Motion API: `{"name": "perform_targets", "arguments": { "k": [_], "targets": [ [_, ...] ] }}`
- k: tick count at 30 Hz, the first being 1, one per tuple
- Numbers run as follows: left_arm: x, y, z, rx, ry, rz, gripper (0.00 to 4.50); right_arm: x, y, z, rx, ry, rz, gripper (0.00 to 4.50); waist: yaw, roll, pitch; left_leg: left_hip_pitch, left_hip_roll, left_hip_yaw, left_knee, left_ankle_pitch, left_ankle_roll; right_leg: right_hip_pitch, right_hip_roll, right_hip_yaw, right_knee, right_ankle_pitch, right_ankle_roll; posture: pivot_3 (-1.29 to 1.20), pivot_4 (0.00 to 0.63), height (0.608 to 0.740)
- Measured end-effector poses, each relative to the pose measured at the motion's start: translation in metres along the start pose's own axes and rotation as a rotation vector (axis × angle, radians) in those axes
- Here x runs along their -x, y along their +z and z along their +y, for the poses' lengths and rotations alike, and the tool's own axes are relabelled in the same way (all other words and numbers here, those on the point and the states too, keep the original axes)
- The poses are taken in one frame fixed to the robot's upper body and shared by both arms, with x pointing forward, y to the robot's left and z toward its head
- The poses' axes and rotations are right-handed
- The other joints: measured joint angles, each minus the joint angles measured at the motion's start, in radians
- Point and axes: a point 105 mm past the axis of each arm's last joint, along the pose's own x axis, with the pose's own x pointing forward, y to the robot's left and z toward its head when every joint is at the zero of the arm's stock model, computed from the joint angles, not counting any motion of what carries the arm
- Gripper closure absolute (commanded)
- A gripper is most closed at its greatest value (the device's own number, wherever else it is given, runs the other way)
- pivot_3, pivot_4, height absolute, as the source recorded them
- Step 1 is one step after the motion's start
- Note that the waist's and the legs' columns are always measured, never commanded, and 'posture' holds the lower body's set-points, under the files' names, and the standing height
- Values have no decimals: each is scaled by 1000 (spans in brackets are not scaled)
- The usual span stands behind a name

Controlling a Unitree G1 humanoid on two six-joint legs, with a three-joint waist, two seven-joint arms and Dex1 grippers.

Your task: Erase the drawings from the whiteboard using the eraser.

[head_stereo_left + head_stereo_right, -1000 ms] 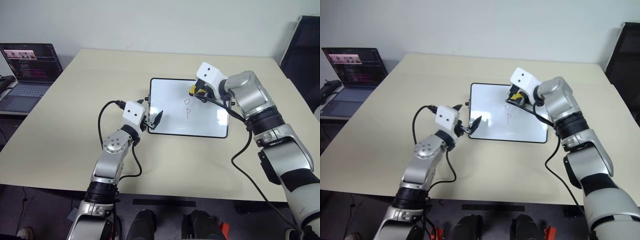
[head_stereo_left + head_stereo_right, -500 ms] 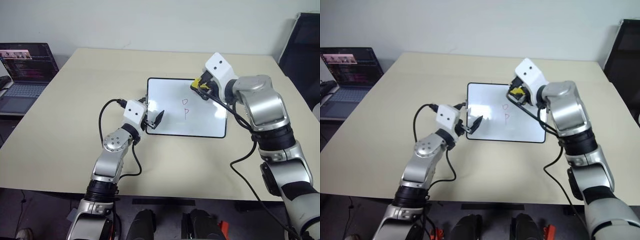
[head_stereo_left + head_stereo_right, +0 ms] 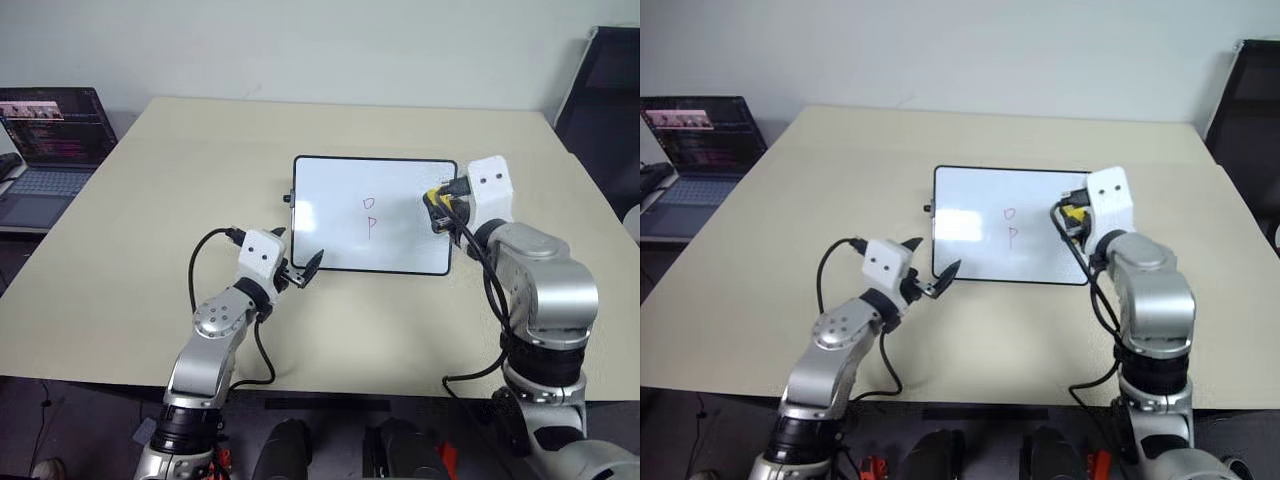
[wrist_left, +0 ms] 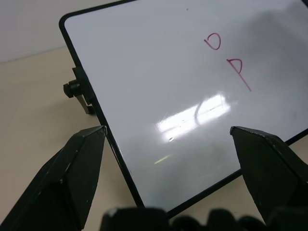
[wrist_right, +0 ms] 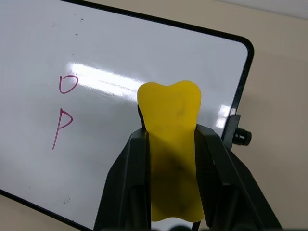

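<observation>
Nearest the counter's (image 3: 130,250) front edge, the left end effector (image 3: 298,272) hangs with its fingers spread and nothing between them, just off the whiteboard's (image 3: 330,195) near-left corner; in its wrist view the board's black frame runs up between the two fingers.

Further in, the right end effector (image 3: 437,205) is clenched on the eraser (image 5: 169,125), whose yellow body sticks out past the fingertips. It sits over the whiteboard's right short edge, and I cannot tell whether the eraser touches the glossy surface.

The whiteboard lies flat at the counter's middle, long axis running left to right, parallel to the front edge. The drawings (image 3: 369,214), an "O" above a "P" in thin purplish strokes, sit around the board's middle, stacked near to far.

So the remaining marks lie to the left of the eraser, across bare white board, roughly level with it. The right arm, already holding the tool, is the nearer one. The coming move is probably a sideways sweep leftward, toward the board's centre.
</observation>
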Motion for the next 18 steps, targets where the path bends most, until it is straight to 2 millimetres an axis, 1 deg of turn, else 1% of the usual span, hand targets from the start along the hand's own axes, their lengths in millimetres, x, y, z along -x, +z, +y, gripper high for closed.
{"name": "perform_targets", "arguments": {
  "k": [4, 14, 18],
  "targets": [
    [1, 1, -1, 6, -4, 2, 0, 0, -2, 2, -11, -36, -4, 3559, -1, 0, 0, 1, 0, 1, 0, 0, 0, 0, 1, 0, 0, 0, 0, 0, 150, 740],
    [-1, 2, -8, 19, -36, -4, 0, -1, -1, 3, -3, -43, -10, 3559, -1, 0, 0, 1, 0, 1, -1, 0, 0, 0, 1, 0, -1, 0, 0, 0, 150, 740],
    [-5, 4, -17, 12, -84, -13, 0, -5, 7, 10, 53, -1, -38, 3559, -1, 0, 0, 1, 0, 1, -1, 0, 0, 0, 1, 0, -1, 0, 0, 0, 150, 740]
  ]
}}
